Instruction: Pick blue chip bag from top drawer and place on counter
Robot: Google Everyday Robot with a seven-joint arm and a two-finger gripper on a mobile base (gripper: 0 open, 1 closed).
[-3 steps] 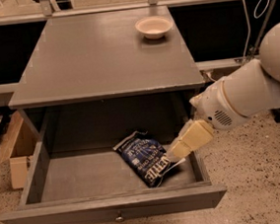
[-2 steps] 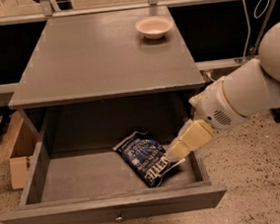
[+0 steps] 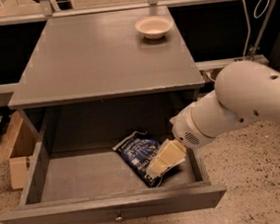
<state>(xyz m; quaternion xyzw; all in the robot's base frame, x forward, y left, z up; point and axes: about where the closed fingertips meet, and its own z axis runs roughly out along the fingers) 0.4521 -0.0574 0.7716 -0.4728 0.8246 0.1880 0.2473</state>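
Observation:
The blue chip bag (image 3: 136, 152) lies crinkled on the floor of the open top drawer (image 3: 115, 211), right of its middle. My gripper (image 3: 161, 165), cream coloured on a white arm coming in from the right, is down inside the drawer and rests over the bag's right front end, covering that part of it. The grey counter (image 3: 100, 58) above the drawer carries nothing of the bag.
A small cream bowl (image 3: 153, 27) stands at the counter's back right. A round metal knob (image 3: 119, 217) sits at the drawer's front centre. A wooden box (image 3: 16, 153) stands on the floor left of the cabinet. A rail and cables run behind the counter.
My gripper and arm have moved a little lower and to the left, further onto the bag. The bag, drawer and bowl have not moved.

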